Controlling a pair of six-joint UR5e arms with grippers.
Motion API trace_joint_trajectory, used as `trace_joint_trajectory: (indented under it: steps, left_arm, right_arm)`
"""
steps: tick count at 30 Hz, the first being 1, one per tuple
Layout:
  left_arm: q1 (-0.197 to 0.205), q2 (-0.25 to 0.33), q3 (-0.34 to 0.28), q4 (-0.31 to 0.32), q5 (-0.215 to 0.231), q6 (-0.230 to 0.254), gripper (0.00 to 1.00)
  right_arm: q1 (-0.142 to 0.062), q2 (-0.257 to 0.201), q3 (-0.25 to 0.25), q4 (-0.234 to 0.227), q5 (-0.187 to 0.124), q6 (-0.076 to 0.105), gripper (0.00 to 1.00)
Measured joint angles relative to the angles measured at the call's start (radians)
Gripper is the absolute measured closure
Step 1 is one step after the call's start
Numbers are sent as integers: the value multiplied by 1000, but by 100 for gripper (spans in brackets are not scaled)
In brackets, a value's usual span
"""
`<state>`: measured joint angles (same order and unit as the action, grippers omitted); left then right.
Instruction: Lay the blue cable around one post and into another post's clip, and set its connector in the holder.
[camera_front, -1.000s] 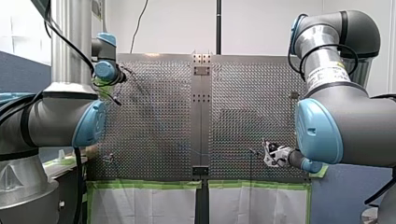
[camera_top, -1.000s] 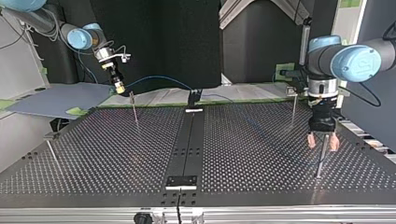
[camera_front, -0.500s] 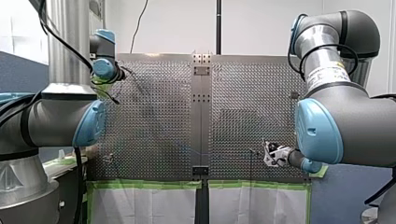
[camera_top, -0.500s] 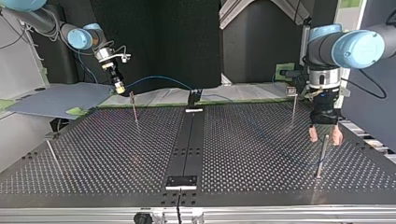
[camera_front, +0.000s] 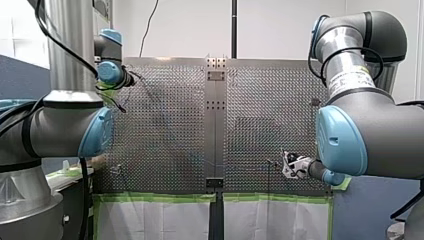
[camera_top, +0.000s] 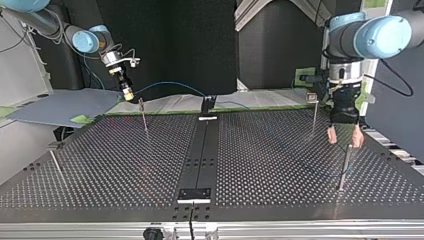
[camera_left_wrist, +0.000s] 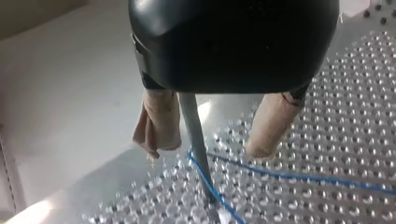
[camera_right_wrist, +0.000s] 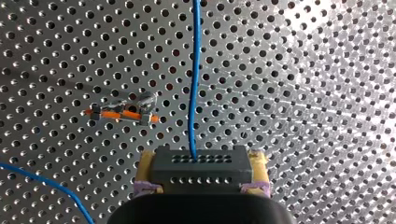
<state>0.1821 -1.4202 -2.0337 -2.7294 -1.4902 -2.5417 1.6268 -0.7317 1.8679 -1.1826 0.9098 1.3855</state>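
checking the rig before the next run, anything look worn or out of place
In the left wrist view, the beige covering on one of my left gripper's fingers looks wrinkled and loose at its tip; the other is smooth. The blue cable is raised off the table by the post, and my right gripper holds the connector squarely.

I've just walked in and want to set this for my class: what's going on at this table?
A blue cable is being routed over a perforated table. My right claw is shut on the cable's connector, held in the air at the top view's left. My left claw hangs open over a post, and the cable bends round that post partway up. The connector is not yet set down.
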Motion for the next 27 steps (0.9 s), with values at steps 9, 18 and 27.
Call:
trace_joint_trajectory:
  steps: [9, 18, 27]
  left_arm:
    - [-28, 74, -74, -21, 27, 64, 0]
    - [-92, 109, -145, -92, 2, 135, 0]
    - [-167, 57, -173, -167, -71, 211, 0]
  right_arm:
    - [0, 0, 0, 0, 0, 0, 100]
    - [4, 0, 0, 0, 0, -1, 100]
    - [10, -1, 0, -2, 0, 0, 100]
